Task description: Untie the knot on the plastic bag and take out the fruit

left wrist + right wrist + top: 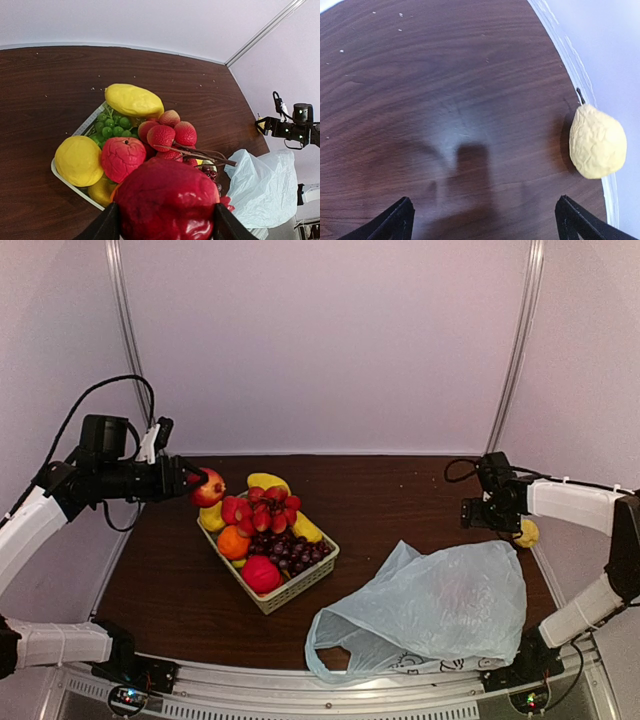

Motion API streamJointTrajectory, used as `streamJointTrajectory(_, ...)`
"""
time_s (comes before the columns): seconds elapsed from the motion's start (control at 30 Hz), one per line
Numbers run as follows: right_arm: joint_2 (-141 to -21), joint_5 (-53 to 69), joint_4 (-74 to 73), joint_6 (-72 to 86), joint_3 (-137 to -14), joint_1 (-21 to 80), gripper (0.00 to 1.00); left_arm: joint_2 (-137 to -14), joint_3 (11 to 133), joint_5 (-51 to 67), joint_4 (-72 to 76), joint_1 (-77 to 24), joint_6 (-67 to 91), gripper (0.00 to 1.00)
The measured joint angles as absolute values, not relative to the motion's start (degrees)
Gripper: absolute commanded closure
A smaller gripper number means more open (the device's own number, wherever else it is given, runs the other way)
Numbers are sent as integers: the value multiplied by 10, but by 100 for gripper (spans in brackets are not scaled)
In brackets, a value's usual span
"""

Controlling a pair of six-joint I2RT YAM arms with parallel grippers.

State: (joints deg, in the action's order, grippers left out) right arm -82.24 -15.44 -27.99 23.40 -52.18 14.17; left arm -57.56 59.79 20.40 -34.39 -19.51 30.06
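Fingers (102,227) of the left gripper (197,483) are clamped on both sides of a glossy, wrinkled dark red fruit (167,200), which is held in the air. Below it, a pale lattice basket (300,585) is seen, heaped with moulded fruit. A smooth curved yellow piece (134,100) lies crosswise at the far side. A round yellow one (78,161) and bumpy red lychees (161,136) on a brown stem are also seen. Green grapes (112,127) are shown only by the left wrist camera.

The right gripper (485,222) is held wide open and empty above the dark wood-grain table (445,75). Just beyond its right finger, at the table's rim, a lumpy yellow lemon-like fruit (597,142) is seen, its stalk end pointed away from the gripper. In the top view it is half hidden by the arm. Nearer the bases than this gripper, the plastic bag (430,605) is spread flat. It is thin, translucent and pale blue, and its long axis runs left to right. A loop of film (322,640) is seen at its left end and dark print (410,665) along its near edge.
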Motion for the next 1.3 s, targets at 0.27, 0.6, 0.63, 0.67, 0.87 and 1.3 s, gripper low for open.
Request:
streamJointTrajectory(0.27, -781, -189, -304, 206, -507, 39, 1, -560, 594, 208, -344, -196, 300, 56)
streamJointTrajectory(0.6, -870, -273, -302, 119, -583, -47, 14, -541, 572, 208, -345, -196, 299, 55)
streamJointTrajectory(0.63, -881, -273, -301, 114, -587, -60, 18, -540, 572, 208, -345, -196, 299, 55)
streamJointTrajectory(0.67, -892, -274, -299, 110, -589, -73, 20, -540, 571, 208, -345, -196, 298, 55)
streamJointTrajectory(0.87, -960, -276, -285, 91, -603, -105, 29, -548, 571, 209, -345, -196, 298, 55)
streamJointTrajectory(1.3, -1057, -239, -262, 74, -651, -149, 34, -561, 575, 214, -345, -196, 299, 55)
